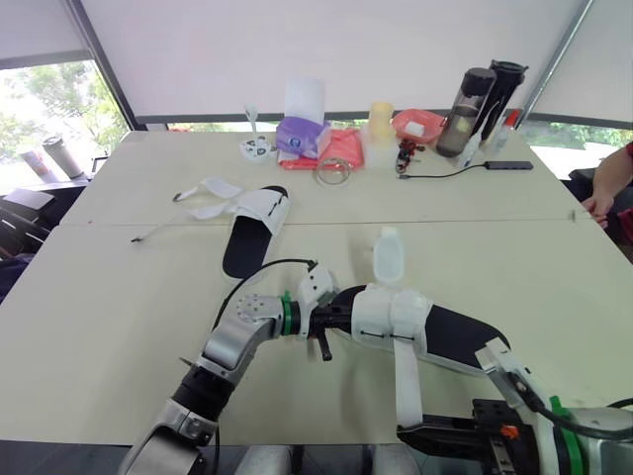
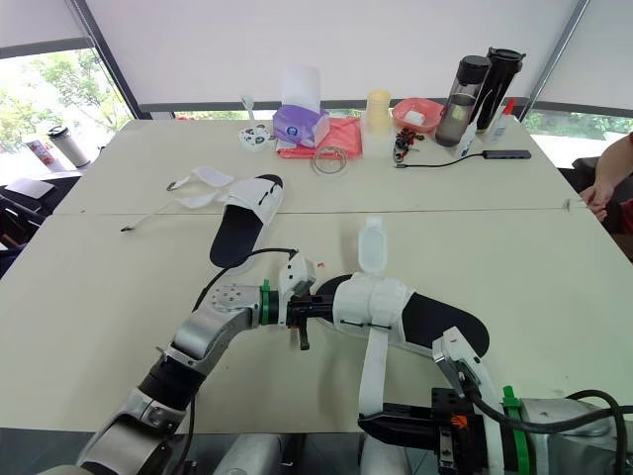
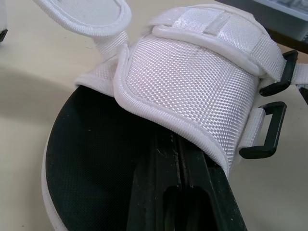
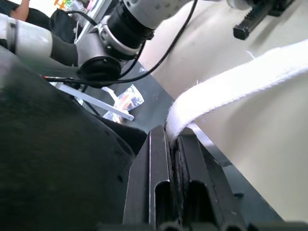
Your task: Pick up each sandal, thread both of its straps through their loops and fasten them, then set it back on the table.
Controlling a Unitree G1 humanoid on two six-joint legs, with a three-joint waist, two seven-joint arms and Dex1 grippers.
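Head views: the near sandal [image 1: 450,336] lay close to the table's [image 1: 99,327] near edge, right of middle. The left gripper [image 1: 331,320] was closed on its front end. Its long strap [image 1: 406,376] ran down to the near edge, where the right gripper [image 1: 420,433] pinched the tip. A short strap [image 1: 388,259] stood up loose. The second sandal [image 1: 252,223] sat toward the far left with its straps splayed and unfastened.

Left wrist view: we saw the left fingers [image 3: 192,187] clamped together at the rim of the white upper [image 3: 192,82]. One black loop [image 3: 267,130] on its side was empty; the long strap already ran through the other.

Right wrist view: the right fingers [image 4: 156,183] were shut on the long strap.

Risks, as we judged them:
- The tip pinch looked thin, so a pull toward the loops could slip the strap free.
- The rim hold looked shallow, so the sandal could pivot and take the loops off line.
- A twisted strap could jam at the loop.
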